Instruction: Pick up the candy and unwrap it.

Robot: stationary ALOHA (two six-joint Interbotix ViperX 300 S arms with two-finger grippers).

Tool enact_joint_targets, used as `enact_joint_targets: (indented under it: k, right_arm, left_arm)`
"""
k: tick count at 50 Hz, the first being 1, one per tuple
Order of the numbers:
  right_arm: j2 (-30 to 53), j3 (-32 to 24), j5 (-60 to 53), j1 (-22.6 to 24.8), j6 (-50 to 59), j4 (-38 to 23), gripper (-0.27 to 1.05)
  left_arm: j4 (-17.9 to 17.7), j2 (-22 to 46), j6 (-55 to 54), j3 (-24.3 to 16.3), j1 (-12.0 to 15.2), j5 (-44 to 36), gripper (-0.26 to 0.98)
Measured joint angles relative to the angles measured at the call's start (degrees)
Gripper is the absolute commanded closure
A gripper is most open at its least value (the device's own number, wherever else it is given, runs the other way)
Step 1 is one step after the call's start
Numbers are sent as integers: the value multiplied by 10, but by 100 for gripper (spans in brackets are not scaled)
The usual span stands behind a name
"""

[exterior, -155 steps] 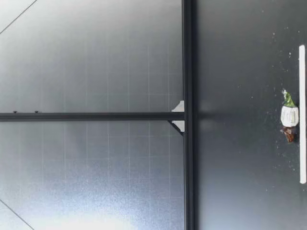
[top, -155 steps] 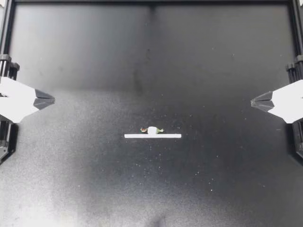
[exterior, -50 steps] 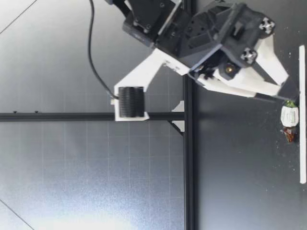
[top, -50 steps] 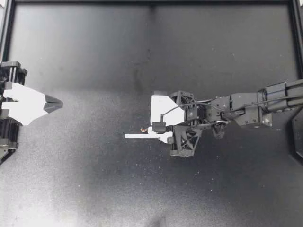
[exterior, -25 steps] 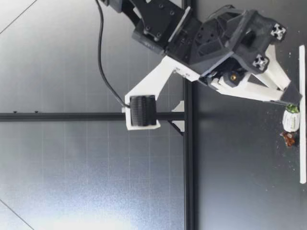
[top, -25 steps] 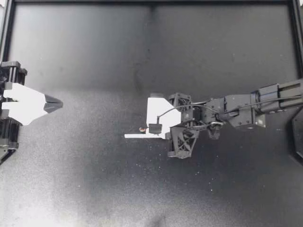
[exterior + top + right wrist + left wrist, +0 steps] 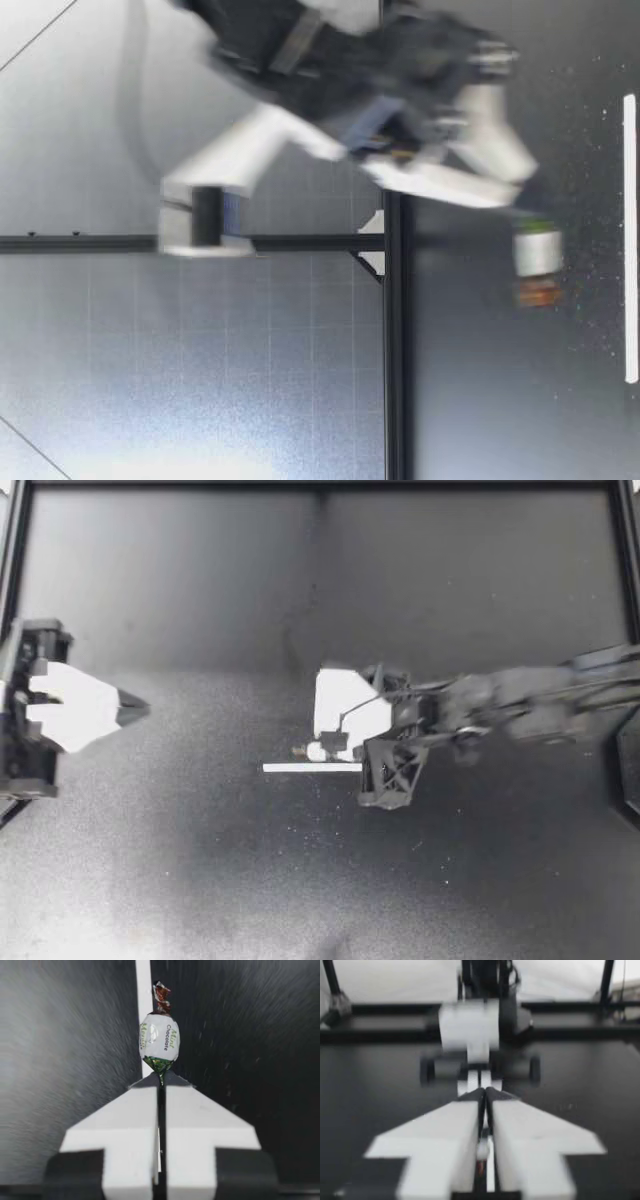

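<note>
Candy: a small oval sweet (image 7: 315, 751) in a glossy white wrapper, with a green twist (image 7: 159, 1066) at one end and a brown twist (image 7: 161, 993) at the other.

Where it is: near the middle of the table (image 7: 200, 860), just on the far side of a white strip (image 7: 300, 768) that lies flat. From table height it appears to hang a little above the surface, touching neither the strip nor the table.

Right gripper: it reaches in from the right to the table's middle (image 7: 330, 747). Its two fingers are pressed together on the green twist. The candy's body sticks out past the fingertips, and the brown twist points away to the left.

Left gripper: it is far off at the left side of the table (image 7: 138, 708). Its fingers are slightly open with nothing between them, and it points toward the candy.

Weight and feel: I judge it very light. There is likely a hard lump inside thin, crinkly film that bends easily and is slick to pinch.

Where to hold: the twisted tails are the natural handles, being flat, soft and narrow enough to go between fingertips. One is taken. The free brown twist is the spot for the other gripper, so the two can pull apart and undo the twists.

Risk: the grip is only on film, so a tail may slide out or tear. The round body would likely squirt out of a pinch.
</note>
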Motion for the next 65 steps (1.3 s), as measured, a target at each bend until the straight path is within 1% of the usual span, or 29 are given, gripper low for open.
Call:
enact_joint_targets:
  k: [4, 9, 15, 20, 26, 33, 38, 50, 65]
  right_arm:
    - [-33, 2, 6, 0, -1, 0, 95]
    - [-76, 3, 9, 5, 0, 1, 95]
    - [-110, 3, 11, 18, 6, 15, 95]
    - [-125, 3, 10, 22, 22, 33, 95]
    - [-142, 3, 5, 22, 44, 40, 95]
    - [-160, 5, -4, 24, 59, 40, 95]
    - [-163, 8, -18, 24, 62, 40, 95]
    - [-163, 9, -41, 25, 62, 41, 95]
    - [-157, 9, -47, 25, 62, 41, 95]
  left_arm:
    - [1, 21, 5, -1, 0, 0, 39]
    - [1, 52, 18, -5, -1, -9, 29]
    - [1, 96, 33, -9, 0, -44, 22]
    - [1, 140, 50, -18, 0, -96, 17]
    - [1, 202, 67, -40, 0, -139, 16]
    - [3, 251, 69, -69, 0, -148, 16]
    - [5, 274, 69, -86, 0, -149, 16]
    - [6, 301, 69, -111, -4, -152, 17]
    - [6, 318, 68, -128, -9, -156, 17]
